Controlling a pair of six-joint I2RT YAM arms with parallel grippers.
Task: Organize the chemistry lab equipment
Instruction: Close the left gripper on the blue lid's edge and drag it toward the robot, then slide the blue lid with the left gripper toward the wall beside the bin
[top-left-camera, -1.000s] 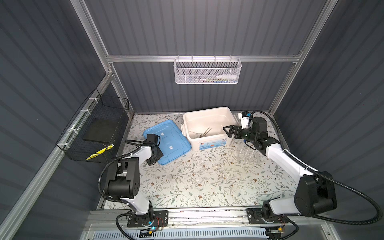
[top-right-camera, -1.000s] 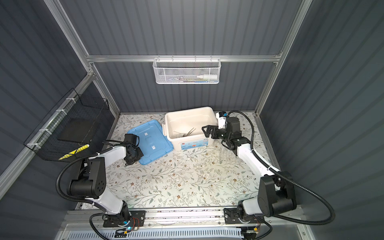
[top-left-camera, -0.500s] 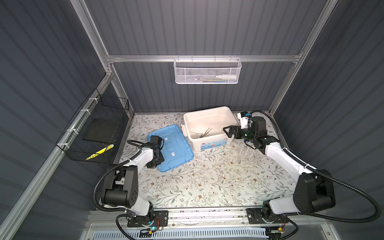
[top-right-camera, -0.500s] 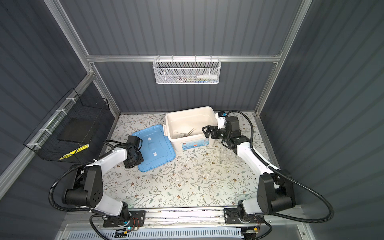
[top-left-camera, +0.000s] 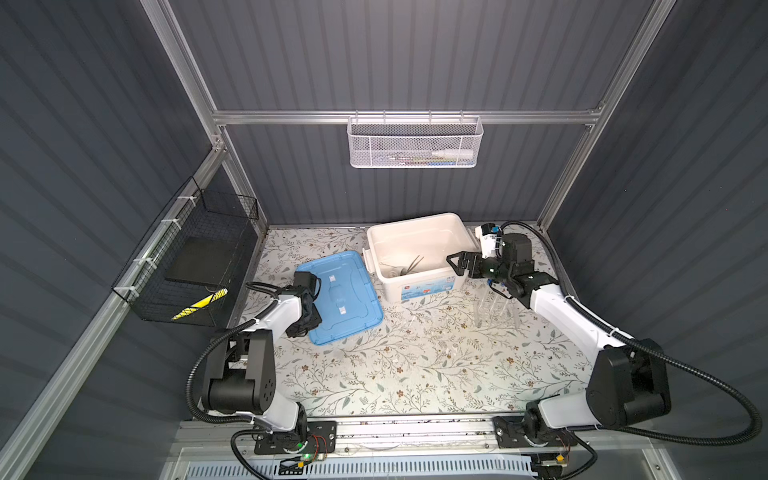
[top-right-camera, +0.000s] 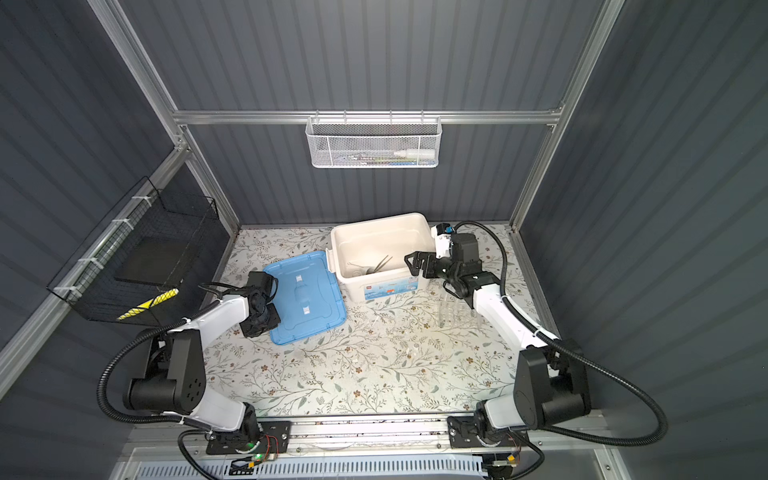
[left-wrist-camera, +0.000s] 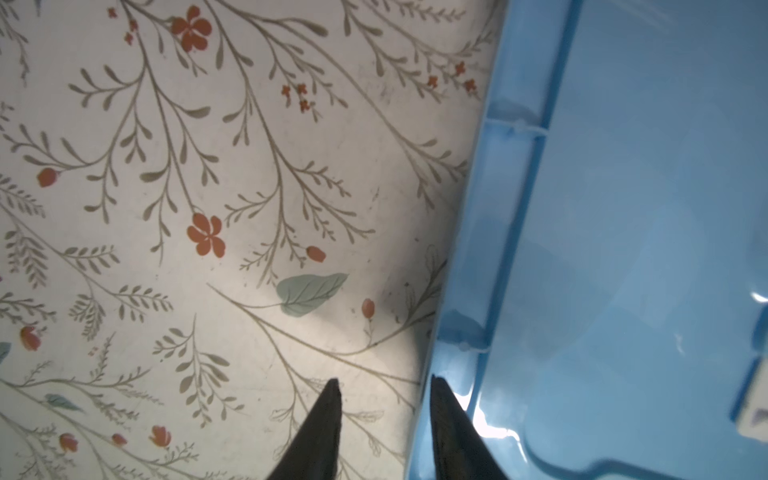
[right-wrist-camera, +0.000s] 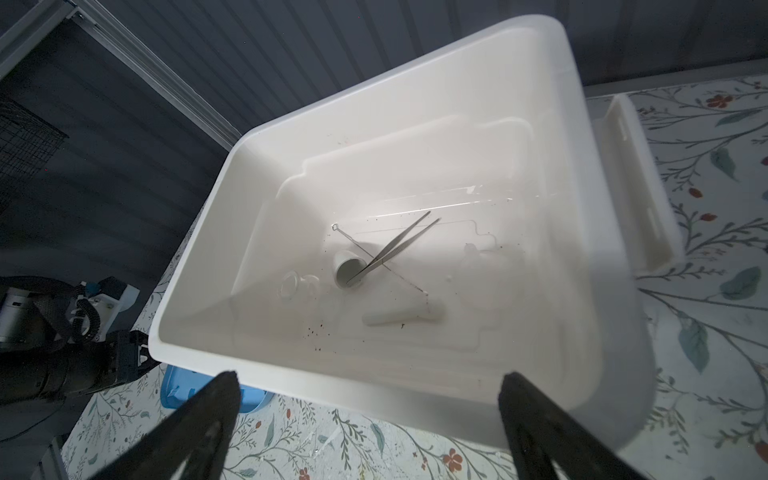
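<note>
Now, left gripper (left-wrist-camera: 384, 379): jaws apart, empty, at lid (left-wrist-camera: 623, 208) edge.
Lid: off, exposing box (right-wrist-camera: 332, 380).
Right gripper (right-wrist-camera: 370, 376): spread wide, empty, above box, likely for tweezers (right-wrist-camera: 395, 245).

One cream plastic box (top-left-camera: 419, 284) and one blue lid (top-left-camera: 338, 297). One pair of metal tweezers (right-wrist-camera: 395, 247), one small white mortar (right-wrist-camera: 349, 270), one white pestle (right-wrist-camera: 403, 313), one clear glass dish (right-wrist-camera: 297, 284), one thin looped wire (right-wrist-camera: 409, 279). One clear tube rack (top-left-camera: 492, 309). Two baskets: one white mesh basket (top-left-camera: 415, 143), one black wire basket (top-left-camera: 187, 266). Two robot arms: one left arm (top-left-camera: 282, 311), one right arm (top-left-camera: 557, 311)
</note>
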